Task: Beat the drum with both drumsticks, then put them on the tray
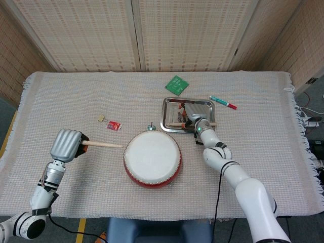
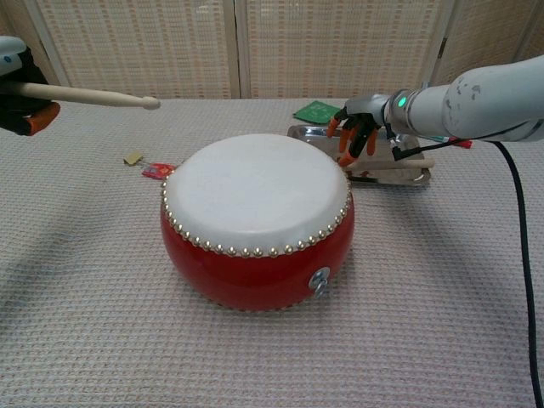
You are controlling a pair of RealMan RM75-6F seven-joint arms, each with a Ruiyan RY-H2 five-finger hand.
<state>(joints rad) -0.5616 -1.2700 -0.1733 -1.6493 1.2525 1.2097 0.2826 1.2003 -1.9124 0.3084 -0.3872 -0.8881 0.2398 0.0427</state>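
Drumstick (image 1: 103,145) is lying level in the left hand (image 1: 66,145), gripped, tip pointing right toward the drum (image 1: 152,158); tray (image 1: 204,104) is sitting beyond, where the right hand (image 1: 194,118) is hovering, fingers spread.

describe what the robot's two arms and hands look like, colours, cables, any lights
Both arms are glossy white with black joint bands. The right arm has a black cable along it and a green light at the wrist. The right hand is grey with dark fingers tipped orange. The left hand has a silver-grey back.
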